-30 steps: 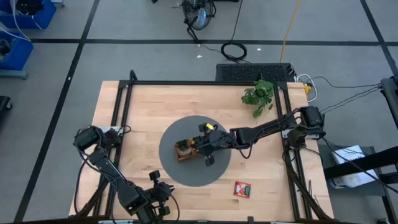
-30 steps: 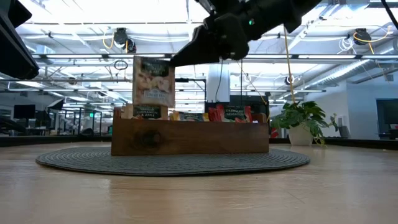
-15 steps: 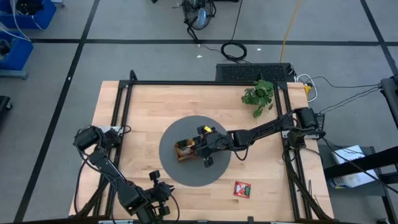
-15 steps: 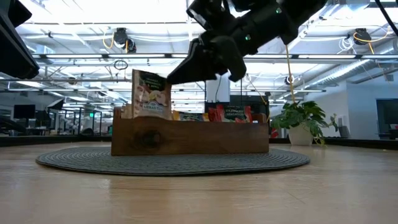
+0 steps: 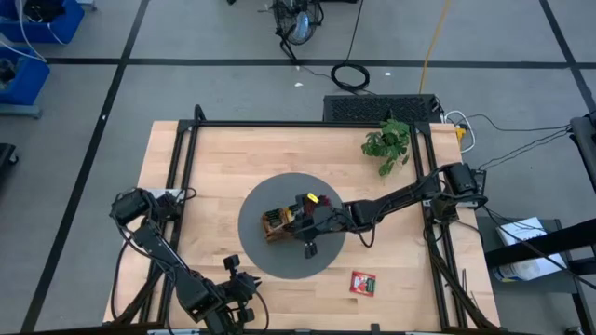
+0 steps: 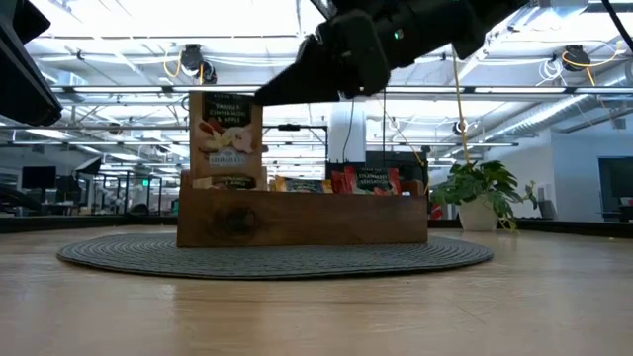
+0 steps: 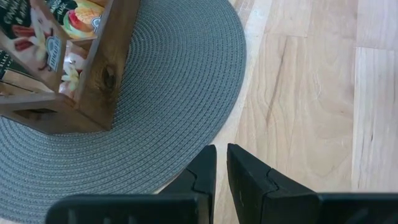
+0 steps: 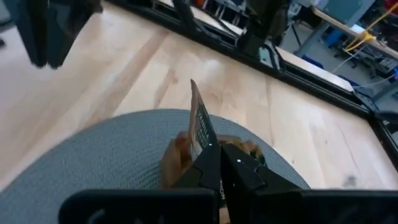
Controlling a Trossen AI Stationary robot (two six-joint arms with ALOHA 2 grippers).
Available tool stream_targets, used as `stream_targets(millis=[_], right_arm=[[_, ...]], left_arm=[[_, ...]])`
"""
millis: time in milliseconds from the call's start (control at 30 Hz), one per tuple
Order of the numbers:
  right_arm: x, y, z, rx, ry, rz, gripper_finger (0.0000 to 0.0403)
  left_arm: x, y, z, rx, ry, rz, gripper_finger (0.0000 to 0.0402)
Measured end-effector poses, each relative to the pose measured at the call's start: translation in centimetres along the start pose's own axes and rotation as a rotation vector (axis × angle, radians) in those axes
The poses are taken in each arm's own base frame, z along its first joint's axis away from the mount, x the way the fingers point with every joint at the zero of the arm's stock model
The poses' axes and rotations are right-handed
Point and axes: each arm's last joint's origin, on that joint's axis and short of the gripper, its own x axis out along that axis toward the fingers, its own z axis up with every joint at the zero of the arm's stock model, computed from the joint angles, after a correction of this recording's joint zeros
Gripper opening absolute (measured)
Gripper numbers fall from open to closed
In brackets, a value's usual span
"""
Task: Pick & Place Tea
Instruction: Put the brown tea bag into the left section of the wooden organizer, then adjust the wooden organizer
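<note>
A tan tea sachet [image 6: 226, 133] with a dark label hangs upright over the left end of the brown wooden tray [image 6: 302, 220]; my right gripper [image 6: 269, 96] is shut on it. In the right wrist view the sachet [image 8: 200, 127] shows edge-on ahead of the fingers. More sachets, tan, orange and red [image 6: 346, 181], stand on edge in the tray's compartments. A red sachet [image 5: 362, 283] lies flat on the table near the front right. My left gripper [image 7: 221, 165] waits near the table's front edge, its fingers close together with nothing between them. My right gripper pinches the sachet's upper corner [image 6: 257, 100] on the tray's right-hand side between its two fingers. The fingers slant down from the table's right. The sachet hangs upright below them, its lower edge about level with the tray's rim.
The tray [image 5: 279, 224] stands on a round grey woven mat [image 5: 291, 256] at the table's middle. A potted plant [image 5: 386, 141] stands at the far right. Bare wood lies left of and in front of the mat.
My right gripper has carried the sachet a little toward the table's left and near edge, over the tray's left end. Half a second ago the sachet was lower and tilted; it now hangs upright and face-on.
</note>
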Motion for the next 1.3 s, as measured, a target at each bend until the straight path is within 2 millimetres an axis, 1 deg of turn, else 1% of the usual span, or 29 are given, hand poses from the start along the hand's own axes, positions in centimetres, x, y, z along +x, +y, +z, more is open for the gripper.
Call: stream_targets(millis=[100, 200, 400, 500, 733, 800, 967, 1033, 1133, 1300], right_arm=[[0.0, 0.0, 0.0, 0.028, 0.012, -0.033, 0.0], [0.0, 0.0, -0.3, 0.014, 0.053, -0.06, 0.0], [0.0, 0.0, -0.5, 0.021, 0.065, -0.057, 0.0], [0.5, 0.3, -1.0, 0.017, 0.08, -0.055, 0.0], [2.1, 1.2, -3.3, -0.001, 0.15, -0.06, 0.0], [2.4, 1.4, -3.5, -0.001, 0.144, -0.063, 0.0], [2.3, 1.3, -3.3, 0.018, 0.135, -0.062, 0.0001], [2.3, 1.4, -3.3, 0.025, 0.133, -0.06, 0.001], [2.2, 1.3, -3.2, 0.035, 0.129, -0.06, 0.0038], [2.1, 1.5, -3.1, 0.072, 0.123, -0.054, 0.0108]], left_arm=[[0.0, 0.0, 0.0, -0.001, 0.0, 0.001, 0.0047], [0.0, 0.0, 0.0, -0.001, 0.0, 0.0, 0.0047], [0.0, 0.0, 0.0, -0.003, 0.0, 0.0, 0.0047], [0.0, 0.0, 0.0, -0.003, 0.0, 0.0, 0.0047], [0.0, 0.0, 0.1, -0.006, -0.001, 0.0, 0.0047], [0.0, 0.0, 0.1, -0.005, -0.001, 0.0, 0.0047], [0.0, 0.0, 0.1, -0.002, -0.001, 0.0, 0.0047], [0.0, 0.0, 0.1, -0.006, -0.001, -0.001, 0.0047], [0.0, 0.0, 0.1, -0.007, -0.001, -0.001, 0.0047], [0.0, 0.0, 0.1, -0.008, -0.002, -0.001, 0.0047]])
